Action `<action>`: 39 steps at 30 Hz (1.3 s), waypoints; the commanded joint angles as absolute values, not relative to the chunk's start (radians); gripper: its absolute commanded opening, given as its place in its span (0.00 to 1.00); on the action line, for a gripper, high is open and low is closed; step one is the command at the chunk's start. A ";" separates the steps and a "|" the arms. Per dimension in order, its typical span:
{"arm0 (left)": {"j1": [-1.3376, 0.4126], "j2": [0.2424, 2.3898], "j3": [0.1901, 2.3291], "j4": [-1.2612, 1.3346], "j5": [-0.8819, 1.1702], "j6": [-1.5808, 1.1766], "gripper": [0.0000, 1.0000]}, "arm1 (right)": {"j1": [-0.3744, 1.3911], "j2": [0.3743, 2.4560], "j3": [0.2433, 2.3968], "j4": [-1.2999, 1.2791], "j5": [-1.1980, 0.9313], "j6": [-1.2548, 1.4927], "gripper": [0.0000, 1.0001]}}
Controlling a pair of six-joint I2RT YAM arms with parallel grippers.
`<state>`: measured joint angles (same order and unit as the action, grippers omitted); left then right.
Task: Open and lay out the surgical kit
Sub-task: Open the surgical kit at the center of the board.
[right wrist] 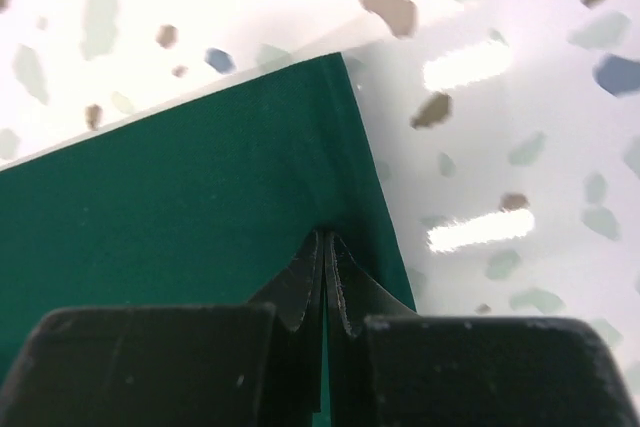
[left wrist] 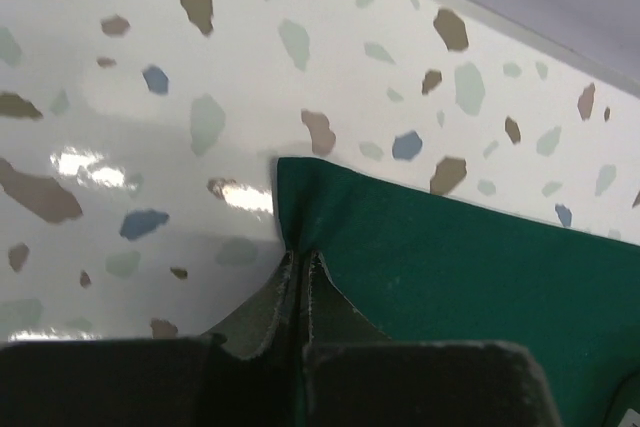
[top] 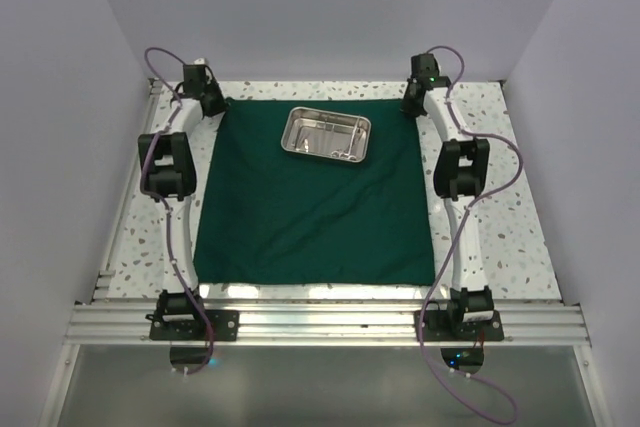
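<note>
The dark green cloth (top: 310, 207) lies spread flat as a large square on the table. The shiny steel tray (top: 326, 134) sits on its far middle, with small steel instruments (top: 338, 139) inside. My left gripper (top: 213, 103) is at the cloth's far left corner, shut on the cloth edge (left wrist: 300, 209). My right gripper (top: 412, 102) is at the far right corner, shut on the cloth (right wrist: 250, 187) just inside its edge. Both pinches show in the wrist views, the left gripper (left wrist: 301, 259) and the right gripper (right wrist: 326, 239).
The speckled white tabletop (top: 505, 197) borders the cloth on both sides. White walls close the cell at left, right and back. An aluminium rail (top: 320, 322) carries the arm bases at the near edge.
</note>
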<state>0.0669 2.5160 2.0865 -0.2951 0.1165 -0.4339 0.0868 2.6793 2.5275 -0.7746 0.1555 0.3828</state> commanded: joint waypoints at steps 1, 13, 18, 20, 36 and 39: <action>0.118 2.577 2.194 -0.316 0.054 -0.408 0.00 | 0.080 2.747 2.573 -0.743 0.103 0.417 0.00; 0.126 2.401 1.930 -0.193 0.152 -0.500 1.00 | 0.071 2.550 2.435 -0.695 0.107 0.362 0.85; 0.126 2.217 1.833 -0.208 0.112 -0.502 1.00 | 0.071 2.409 2.421 -0.673 0.092 0.362 0.91; 0.126 2.148 1.812 -0.225 0.110 -0.502 1.00 | 0.071 2.363 2.410 -0.680 0.086 0.371 0.91; -0.124 1.619 1.157 -0.299 0.086 -0.512 0.95 | 0.239 2.244 2.281 -0.905 -0.075 0.449 0.80; -0.176 1.505 1.042 -0.310 0.083 -0.538 0.95 | 0.264 2.264 2.283 -0.930 -0.046 0.468 0.78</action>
<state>-0.1440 1.6218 1.1049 -0.2977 0.0944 -0.5121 0.2466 2.2448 2.2475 -0.8295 -0.0441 0.4538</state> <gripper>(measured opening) 0.952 0.785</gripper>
